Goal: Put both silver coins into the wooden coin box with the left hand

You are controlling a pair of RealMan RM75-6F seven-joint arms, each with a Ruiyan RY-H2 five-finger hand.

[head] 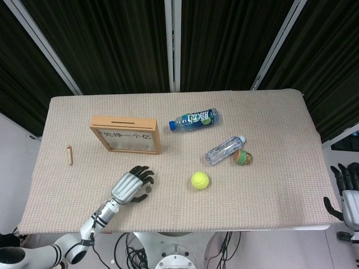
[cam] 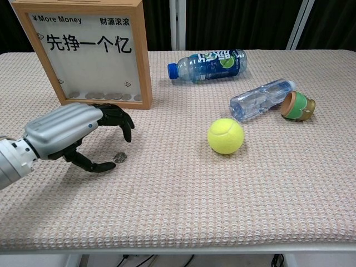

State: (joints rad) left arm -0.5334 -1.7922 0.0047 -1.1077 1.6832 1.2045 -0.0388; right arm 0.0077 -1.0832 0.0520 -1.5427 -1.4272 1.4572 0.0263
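Note:
A single silver coin (cam: 119,157) lies flat on the woven mat, visible between my thumb and fingers in the head view. My left hand (cam: 78,135) (head: 132,185) hovers over it with fingers spread and curved, thumb tip just left of the coin, holding nothing. The wooden coin box (head: 126,134) (cam: 89,51) stands upright behind it, slot on top, several coins visible at its glass bottom. My right hand (head: 348,193) hangs off the table's right edge with fingers apart. I see no second loose coin.
A yellow tennis ball (head: 199,180) sits right of the coin. A blue-label bottle (head: 193,120), a clear bottle (head: 224,149) and a small green-and-brown cup (head: 243,157) lie further back right. A small brown stick (head: 69,154) lies at the left.

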